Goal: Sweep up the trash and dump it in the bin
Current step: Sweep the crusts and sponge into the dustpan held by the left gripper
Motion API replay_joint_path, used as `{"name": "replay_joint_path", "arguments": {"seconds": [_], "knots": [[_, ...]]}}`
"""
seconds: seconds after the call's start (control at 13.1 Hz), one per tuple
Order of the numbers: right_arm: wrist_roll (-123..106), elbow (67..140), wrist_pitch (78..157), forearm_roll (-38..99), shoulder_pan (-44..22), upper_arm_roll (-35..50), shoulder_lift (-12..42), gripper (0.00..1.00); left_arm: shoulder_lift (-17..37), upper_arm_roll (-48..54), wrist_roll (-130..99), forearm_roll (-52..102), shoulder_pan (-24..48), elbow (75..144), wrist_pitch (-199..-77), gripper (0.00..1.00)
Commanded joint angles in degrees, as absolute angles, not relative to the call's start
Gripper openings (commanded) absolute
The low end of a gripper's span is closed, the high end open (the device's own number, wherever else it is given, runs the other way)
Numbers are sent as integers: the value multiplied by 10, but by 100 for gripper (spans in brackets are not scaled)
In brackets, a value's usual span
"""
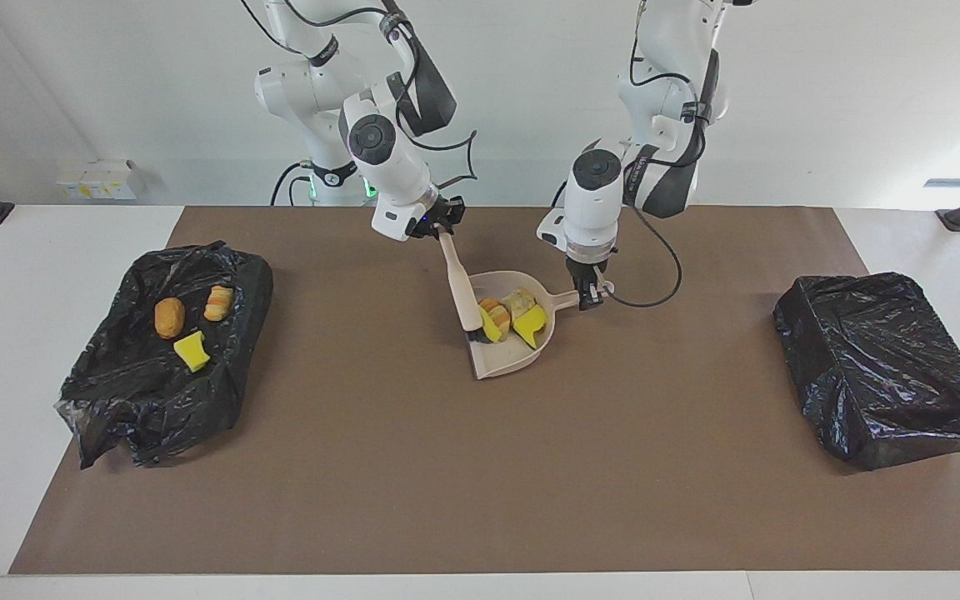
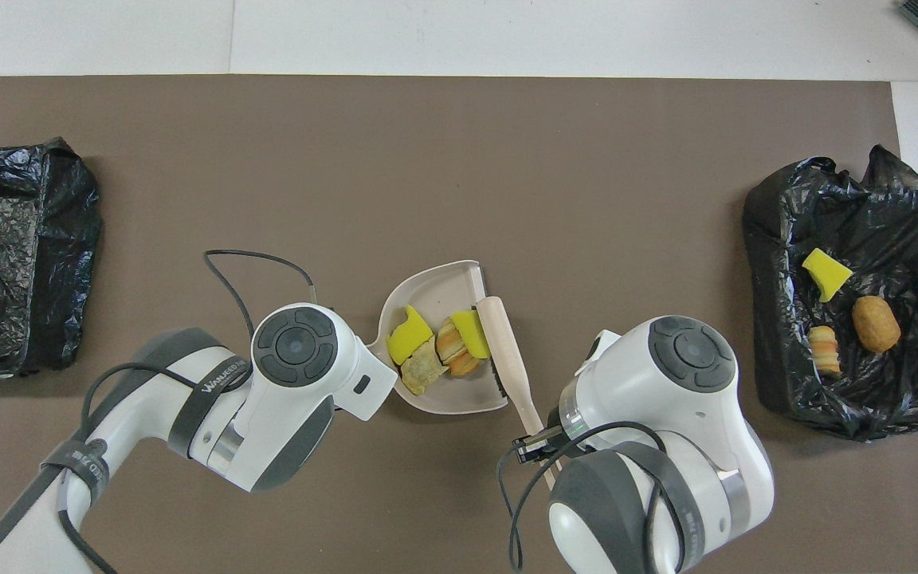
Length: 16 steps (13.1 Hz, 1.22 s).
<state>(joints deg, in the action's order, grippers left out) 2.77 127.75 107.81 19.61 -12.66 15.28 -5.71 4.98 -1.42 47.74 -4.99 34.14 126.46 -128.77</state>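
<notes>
A beige dustpan [image 1: 507,360] [image 2: 435,291] lies mid-table on the brown mat. My left gripper [image 1: 590,296] is shut on its handle. In the pan sit several pieces of trash: yellow sponge pieces [image 1: 532,325] [image 2: 407,339], a striped bread chunk [image 1: 495,314] [image 2: 453,344] and a tan chunk [image 1: 519,299] [image 2: 421,368]. My right gripper [image 1: 442,229] [image 2: 539,442] is shut on the handle of the beige hand brush [image 1: 463,287] [image 2: 507,351]. The brush slants down along the pan's open side, its dark bristles against the scraps. The black-lined bin [image 1: 113,383] [image 2: 905,207] at the right arm's end holds three more scraps.
In the bin lie a brown bun [image 1: 169,317] [image 2: 876,324], a striped chunk [image 1: 218,302] [image 2: 824,349] and a yellow sponge [image 1: 192,351] [image 2: 825,273]. A second black bag-covered box [image 1: 888,367] [image 2: 5,255] stands at the left arm's end. A cable [image 1: 655,296] loops beside the left wrist.
</notes>
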Motion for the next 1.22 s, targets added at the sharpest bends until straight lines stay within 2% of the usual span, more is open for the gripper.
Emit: {"name": "replay_joint_path", "arguments": {"seconds": [0.0,0.38,0.61,0.77,0.92,1.0,1.15], "knots": [[59,1232,1020,129,-126,154,-64,0,46,-14,495,-31,345,1287,-1317,0],[71,1183,955,12,-137,156,-60,0,45,-12,521,-17,322,1283,-1319,0],[71,1159,926,-8,-127,153,-60,0,46,-14,539,9,322,1281,-1315,0],[58,1179,939,-6,-102,153,-61,0,50,-15,529,11,323,1267,-1304,0],[37,1220,980,3,-95,153,-59,0,61,-17,512,5,326,1223,-1238,0],[33,1236,1003,4,-95,153,-47,0,71,-18,511,-7,329,1196,-1203,0],[37,1254,1046,24,-102,155,-30,0,72,-16,481,-58,346,1189,-1188,0]]}}
